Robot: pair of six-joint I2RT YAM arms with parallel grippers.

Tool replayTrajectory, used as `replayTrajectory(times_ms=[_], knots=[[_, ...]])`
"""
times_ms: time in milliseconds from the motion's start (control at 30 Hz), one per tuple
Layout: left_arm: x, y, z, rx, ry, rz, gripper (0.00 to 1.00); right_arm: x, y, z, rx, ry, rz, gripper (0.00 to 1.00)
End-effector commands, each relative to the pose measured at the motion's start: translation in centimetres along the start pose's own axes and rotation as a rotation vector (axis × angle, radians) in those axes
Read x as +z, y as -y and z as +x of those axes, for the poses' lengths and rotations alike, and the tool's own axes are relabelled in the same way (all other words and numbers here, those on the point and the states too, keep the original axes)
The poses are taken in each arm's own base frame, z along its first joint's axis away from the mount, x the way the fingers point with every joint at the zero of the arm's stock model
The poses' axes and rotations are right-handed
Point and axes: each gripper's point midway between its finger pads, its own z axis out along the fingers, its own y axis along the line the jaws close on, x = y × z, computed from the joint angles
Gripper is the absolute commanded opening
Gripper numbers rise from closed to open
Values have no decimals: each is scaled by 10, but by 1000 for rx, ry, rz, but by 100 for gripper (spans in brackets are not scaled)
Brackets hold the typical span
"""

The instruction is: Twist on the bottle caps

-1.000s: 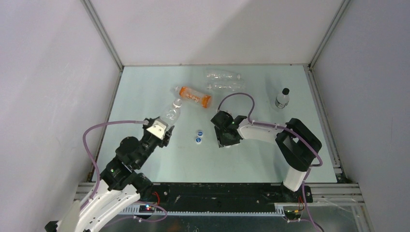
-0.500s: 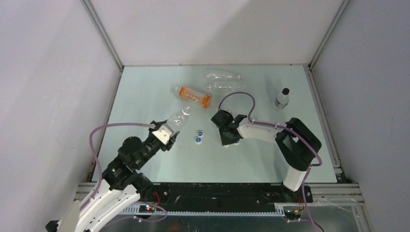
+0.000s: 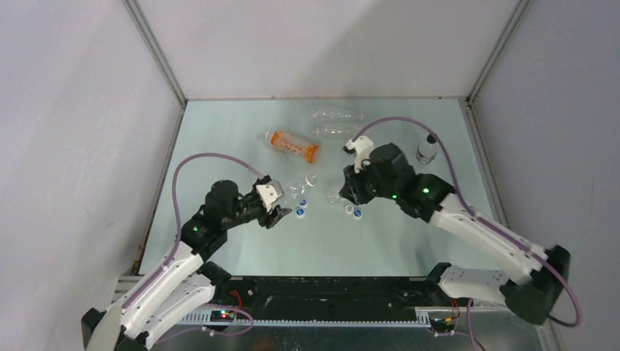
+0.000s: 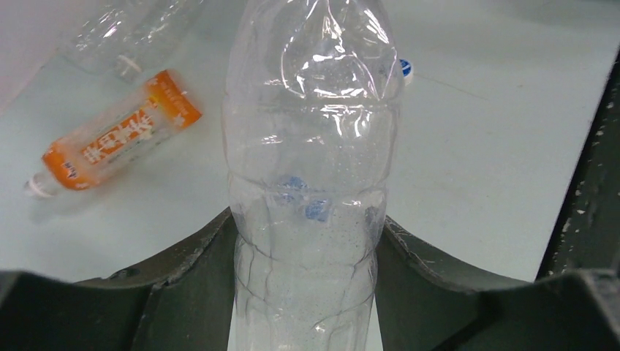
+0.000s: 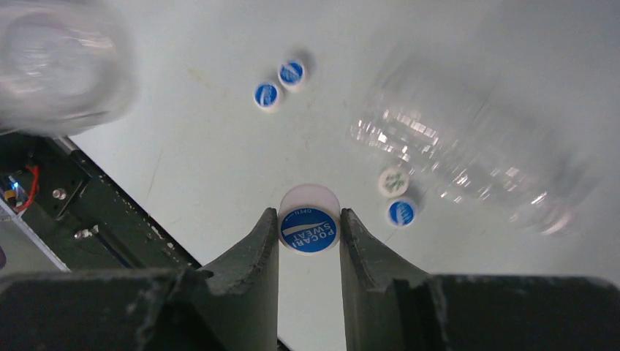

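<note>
My left gripper (image 3: 280,207) is shut on a clear ribbed bottle (image 3: 298,189), gripping its lower body (image 4: 311,146) between both fingers, with the neck pointing toward the table's middle. To its right, lifted off the table, my right gripper (image 3: 341,194) is shut on a white bottle cap with a blue top (image 5: 309,231), pinched by its sides at the fingertips. Two loose blue-topped caps (image 3: 302,202) (image 3: 299,213) lie between the grippers. Two more caps (image 5: 401,212) (image 5: 393,180) lie below the right gripper, beside a blurred clear bottle (image 5: 475,161).
An orange-labelled bottle (image 3: 292,145) lies behind the left gripper. Two clear bottles (image 3: 338,113) (image 3: 333,130) lie at the back. A small bottle with a black cap (image 3: 427,150) stands at the right. Grey walls enclose the table (image 3: 219,131) on three sides.
The right gripper closed on a cap and rose from the table, its arm stretching out. The left gripper swung its bottle right, toward the middle.
</note>
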Motion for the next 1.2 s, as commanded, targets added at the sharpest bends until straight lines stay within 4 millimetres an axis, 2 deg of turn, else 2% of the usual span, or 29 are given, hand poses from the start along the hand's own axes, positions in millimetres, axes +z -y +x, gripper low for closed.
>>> replayTrajectory(times_ms=[0,67,133,233,367,467,500,900,1033,1167], knots=[[-1,12,-60,70,207,195,33,-51,-20,-44,-223,203,-187,0],[0,19,-62,73,200,273,32,-80,-28,-57,-301,301,-260,0],[-1,27,-65,75,187,358,30,-97,-35,-66,-376,374,-311,0],[0,36,-70,81,178,464,30,-118,-49,-72,-486,452,-410,0],[-3,40,-82,95,174,532,29,-132,-60,-77,-631,530,-488,0],[-6,43,-80,89,138,573,29,-136,-68,-77,-701,559,-541,0],[-7,41,-86,119,146,574,29,-137,-70,-78,-725,573,-555,0],[-12,45,-91,129,118,598,28,-130,-87,-84,-837,623,-650,0],[-12,45,-94,129,119,601,28,-128,-95,-79,-867,624,-699,0],[-13,44,-100,120,122,603,26,-122,-95,-73,-890,601,-713,0]])
